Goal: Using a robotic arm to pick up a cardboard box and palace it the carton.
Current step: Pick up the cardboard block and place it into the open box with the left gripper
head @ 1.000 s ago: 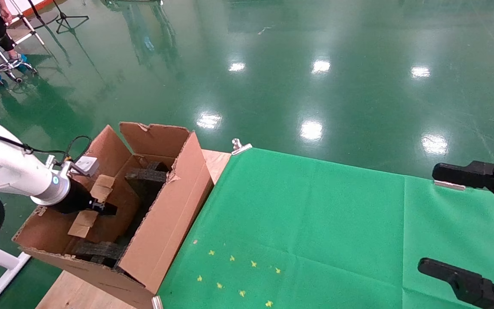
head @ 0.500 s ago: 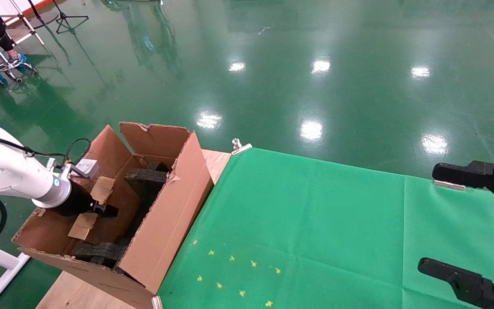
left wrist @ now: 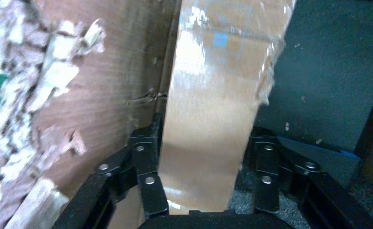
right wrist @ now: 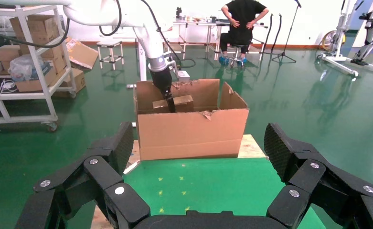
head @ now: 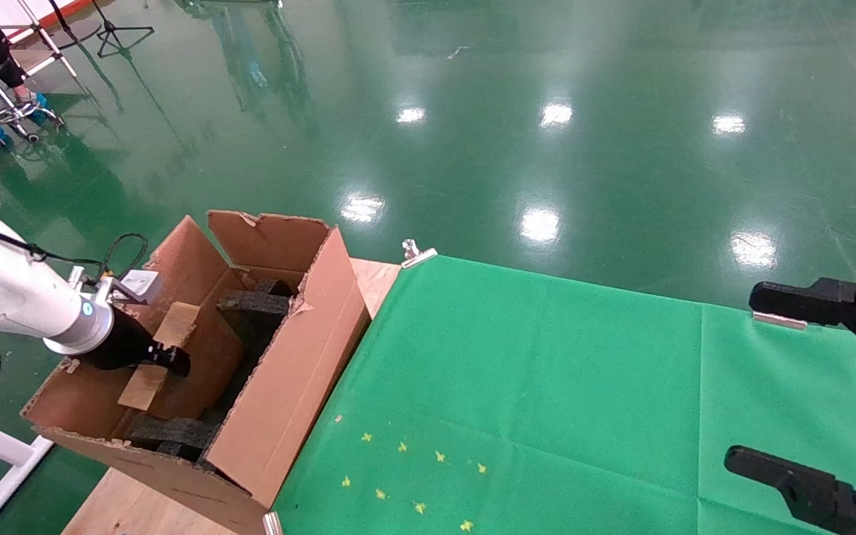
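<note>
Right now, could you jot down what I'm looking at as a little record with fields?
Left gripper: fingers opening around the cardboard box, inside the carton
Cardboard box: taped, tilted, next to the carton's left wall
Carton: flaps up, black foam pieces inside, on the wooden table's left end
Right gripper: fingers open, holding nothing, above the green cloth
Task stage: box being released

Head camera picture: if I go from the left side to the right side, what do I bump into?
White left arm → small cardboard box in the left gripper → big carton wall → green cloth with tiny yellow stars → black right gripper, open.
</note>
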`<state>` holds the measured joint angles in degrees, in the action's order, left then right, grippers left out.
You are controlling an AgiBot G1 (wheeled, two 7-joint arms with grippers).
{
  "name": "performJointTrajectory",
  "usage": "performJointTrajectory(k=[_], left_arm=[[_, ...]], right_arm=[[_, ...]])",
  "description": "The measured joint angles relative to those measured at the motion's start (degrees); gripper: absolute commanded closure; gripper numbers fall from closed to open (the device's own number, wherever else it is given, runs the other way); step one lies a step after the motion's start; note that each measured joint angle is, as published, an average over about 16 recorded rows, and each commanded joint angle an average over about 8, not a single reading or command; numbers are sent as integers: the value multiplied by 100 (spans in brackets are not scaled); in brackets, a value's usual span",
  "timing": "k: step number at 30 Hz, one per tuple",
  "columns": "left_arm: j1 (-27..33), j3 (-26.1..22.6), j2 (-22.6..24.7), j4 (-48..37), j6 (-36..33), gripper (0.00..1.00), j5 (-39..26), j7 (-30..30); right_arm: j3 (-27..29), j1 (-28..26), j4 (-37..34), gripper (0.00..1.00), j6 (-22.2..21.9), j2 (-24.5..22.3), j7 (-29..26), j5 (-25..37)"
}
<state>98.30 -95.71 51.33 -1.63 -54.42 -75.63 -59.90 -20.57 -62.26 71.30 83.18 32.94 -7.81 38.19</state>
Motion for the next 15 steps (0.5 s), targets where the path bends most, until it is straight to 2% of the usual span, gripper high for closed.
performJointTrajectory(k=[8,15], left_arm=[[216,-11,14,-49,-49,0,-11,19],[646,35,0,-88,-179,0,67,103]], right_arm=[[0,0,0,0,0,0,0,0],[0,0,0,0,0,0,0,0]])
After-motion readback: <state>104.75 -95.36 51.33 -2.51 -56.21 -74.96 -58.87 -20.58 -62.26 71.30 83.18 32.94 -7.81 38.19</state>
